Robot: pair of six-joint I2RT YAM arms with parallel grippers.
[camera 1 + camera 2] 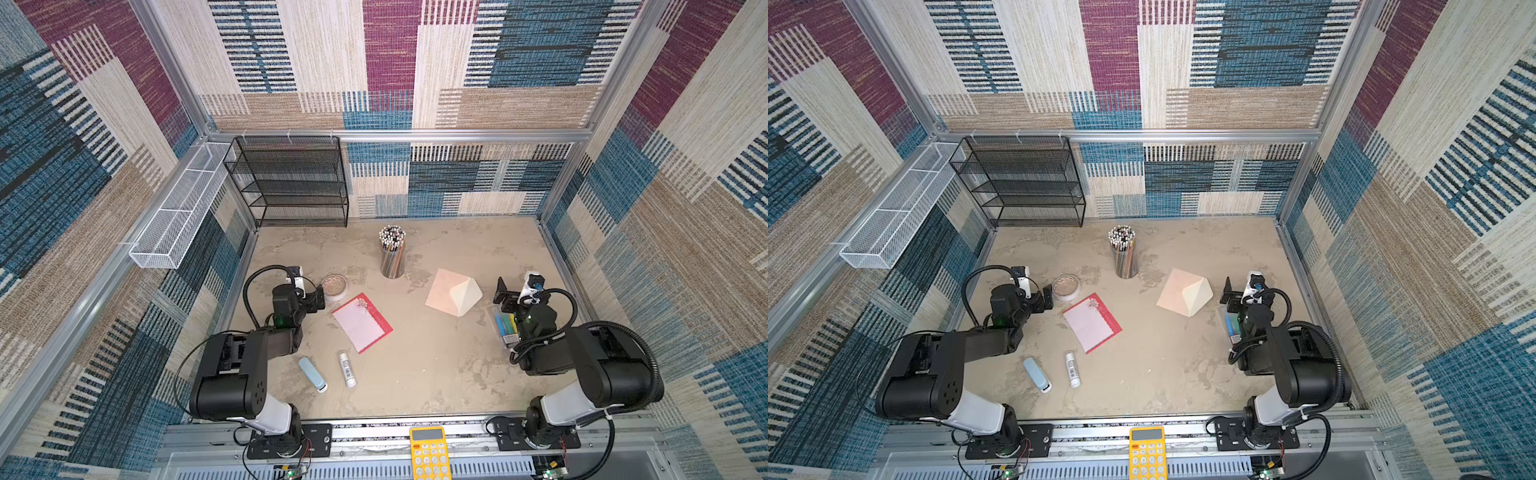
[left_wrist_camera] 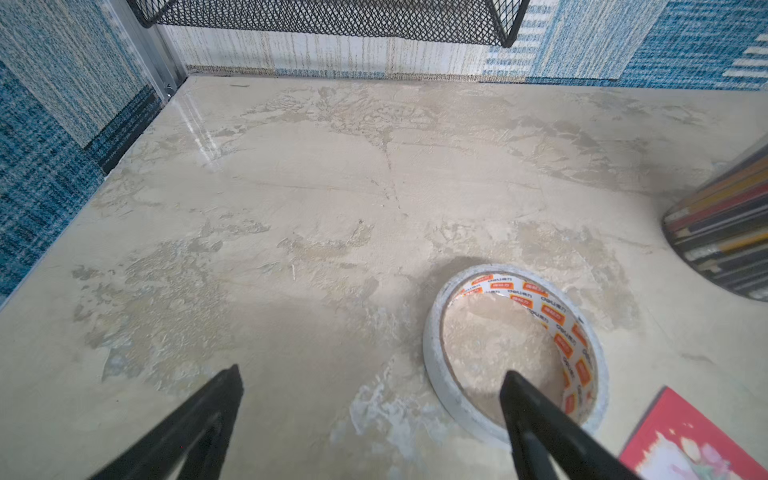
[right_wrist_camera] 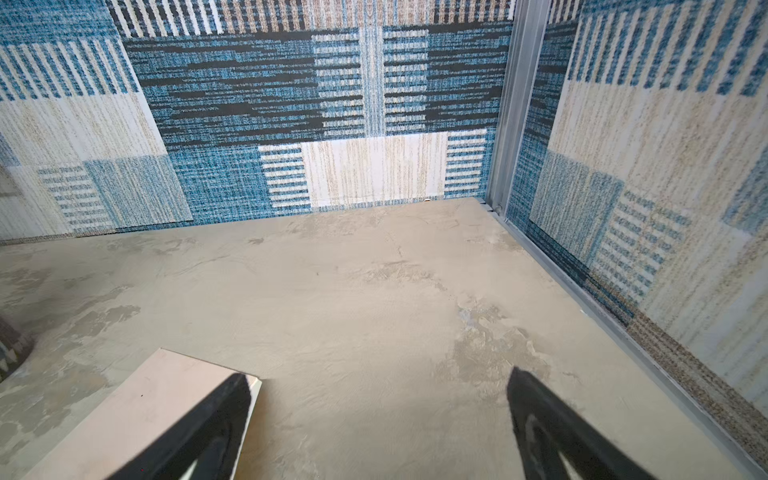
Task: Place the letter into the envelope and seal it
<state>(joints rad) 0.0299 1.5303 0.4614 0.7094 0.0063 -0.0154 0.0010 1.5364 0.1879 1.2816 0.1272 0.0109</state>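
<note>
Inspection at the bench, task stage: not begun.

**Left gripper** [image 2: 372, 370]: jaws released and spread wide, with table and part of the tape roll showing between them. In the left wrist view one finger crosses in front of the tape roll [image 2: 515, 353]. Whether it touches the roll cannot be told.

**Right gripper** [image 3: 378, 372]: jaws likewise spread and empty. In the right wrist view one finger overlaps a corner of the envelope [image 3: 145, 407], but nothing sits in the gap.

**The letter** [image 1: 362, 323]: it lies flat on the table, pale pink face up with a red margin showing. It is just beyond the left jaws on the side toward the table's middle, a little past the tape roll. A red corner of it shows at the edge of the left wrist view. Nothing holds it.

**The envelope** [image 1: 453, 293]: it rests near the right jaws, on their inner side, well apart from the letter. Its cream flap [image 1: 467, 296] appears lifted rather than pressed down, so I judge the mouth unsealed. Whether the pocket gapes enough to take the card cannot be told.

**Done:** nothing that shows.

**Outstanding:**
- Pick up the letter.
- Bring the letter and the envelope's mouth together.
- Slide the card fully in.
- Fold the flap down and fix it.

A glue stick [image 1: 347, 369] lies nearer the left arm's base than its jaws and is untouched. It or the tape roll would likely serve for sealing.
</note>
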